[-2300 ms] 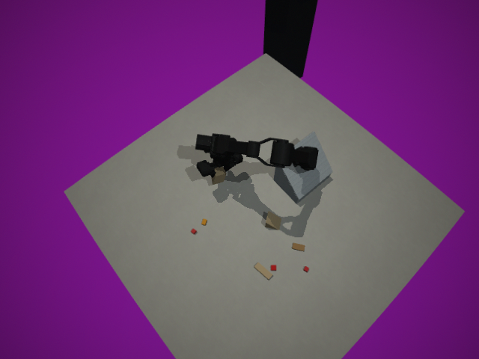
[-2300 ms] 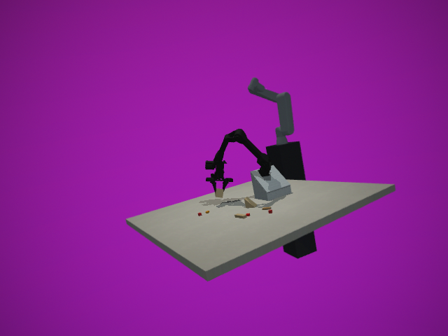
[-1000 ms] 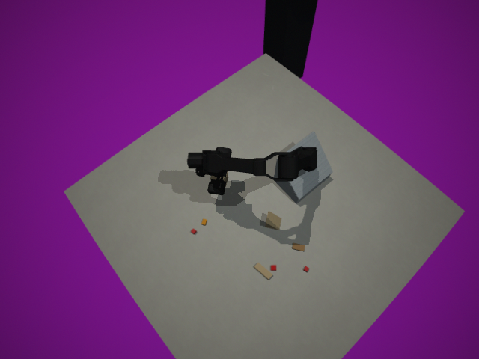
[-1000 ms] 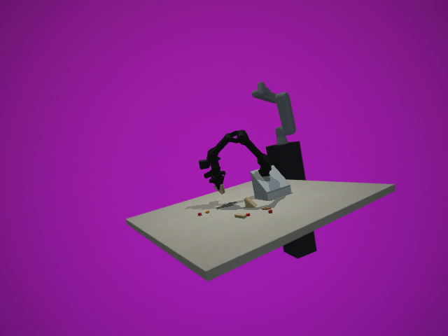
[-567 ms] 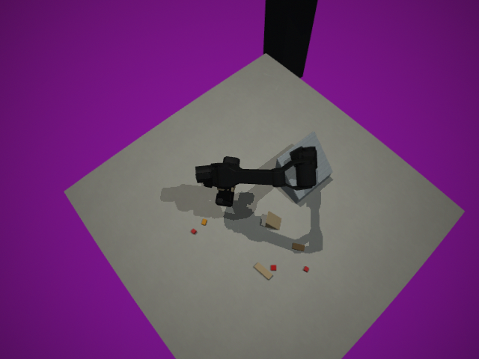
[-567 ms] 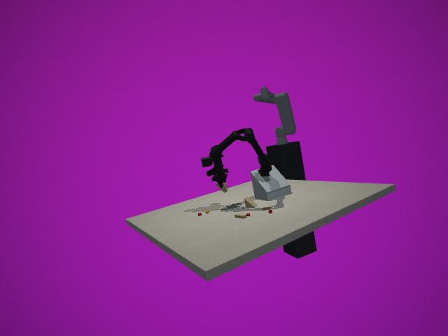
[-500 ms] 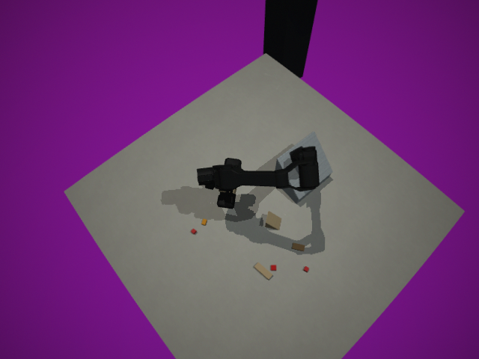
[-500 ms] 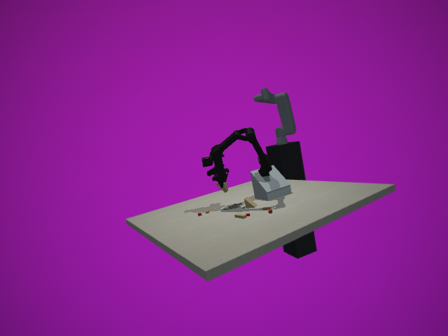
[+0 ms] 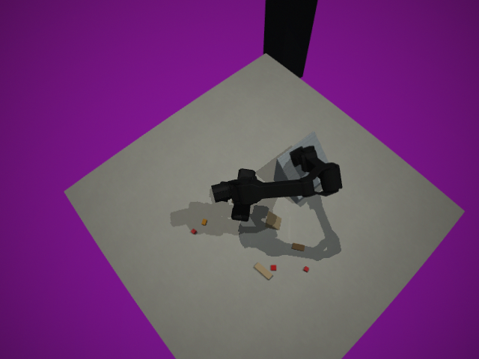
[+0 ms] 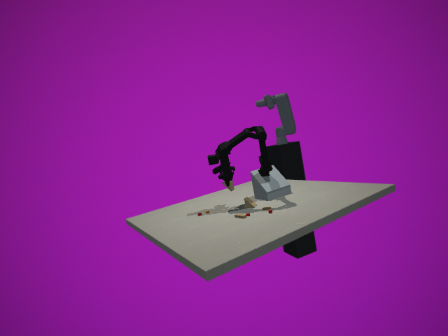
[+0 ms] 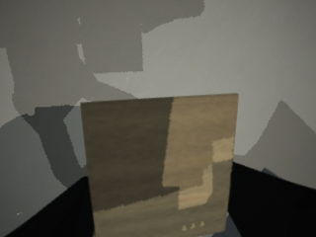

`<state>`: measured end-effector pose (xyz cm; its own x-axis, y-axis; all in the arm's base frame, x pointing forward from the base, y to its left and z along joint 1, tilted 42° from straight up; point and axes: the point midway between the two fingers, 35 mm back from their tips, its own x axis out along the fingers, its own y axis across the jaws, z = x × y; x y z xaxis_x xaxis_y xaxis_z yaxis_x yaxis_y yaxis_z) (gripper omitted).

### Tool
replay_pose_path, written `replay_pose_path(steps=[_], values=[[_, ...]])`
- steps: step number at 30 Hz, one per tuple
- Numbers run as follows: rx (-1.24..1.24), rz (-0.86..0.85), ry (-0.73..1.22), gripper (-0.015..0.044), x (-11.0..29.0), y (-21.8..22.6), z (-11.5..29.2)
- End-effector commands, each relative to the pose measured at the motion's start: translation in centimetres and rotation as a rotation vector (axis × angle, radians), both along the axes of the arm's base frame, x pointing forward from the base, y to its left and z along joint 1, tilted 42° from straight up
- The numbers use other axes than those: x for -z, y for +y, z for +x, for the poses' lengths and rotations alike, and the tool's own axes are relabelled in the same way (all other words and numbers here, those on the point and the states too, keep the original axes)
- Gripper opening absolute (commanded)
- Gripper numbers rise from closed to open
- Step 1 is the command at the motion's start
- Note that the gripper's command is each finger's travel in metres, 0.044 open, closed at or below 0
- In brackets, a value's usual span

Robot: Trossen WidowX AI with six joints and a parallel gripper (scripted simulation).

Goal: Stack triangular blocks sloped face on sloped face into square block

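2 triangular wooden blocks are the whole story on this pale grey surface (image 10: 325,202), and only 1 of them is on it. The black arm (image 9: 278,187) reaches out from its grey base (image 10: 269,187) and hangs its end effector (image 10: 229,183) well above the surface, clamped about halfway shut on the carried wedge (image 10: 229,186), which the exterior view shows hanging clear of everything below. In the wrist view that same block fills the frame as a flat, grained wooden face, partly in shadow, with dark fingers at its sides.

The lower wedge (image 9: 274,221) sits on the surface just beside the arm's shadow, near the base, with its slope turned upward as far as the top view lets one tell. Around it lie smaller pieces: a pale flat strip (image 9: 263,271), a small brown block (image 9: 298,247), 3 red cubes (image 9: 273,268) and 1 orange cube (image 9: 203,222), none touching the lower wedge.

Both wedges look stiff and light, probably smooth-faced, so slope on slope may slide. A hold on the 2 flat triangular ends seems the safest, keeping the sloped face free. The lower wedge, unfixed, would likely shift under any sideways nudge, so a straight, gentle descent looks wise.
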<state>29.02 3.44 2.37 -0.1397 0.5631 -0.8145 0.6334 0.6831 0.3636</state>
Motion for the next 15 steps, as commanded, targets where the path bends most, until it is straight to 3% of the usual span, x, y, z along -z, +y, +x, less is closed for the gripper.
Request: replay_pose_path(steps=[1,15], values=[[0.006,0.005,0.010,0.0000,-1.3,1.1,-0.9],[0.009,0.015,0.012,0.0000,-5.9,4.9,-4.3]])
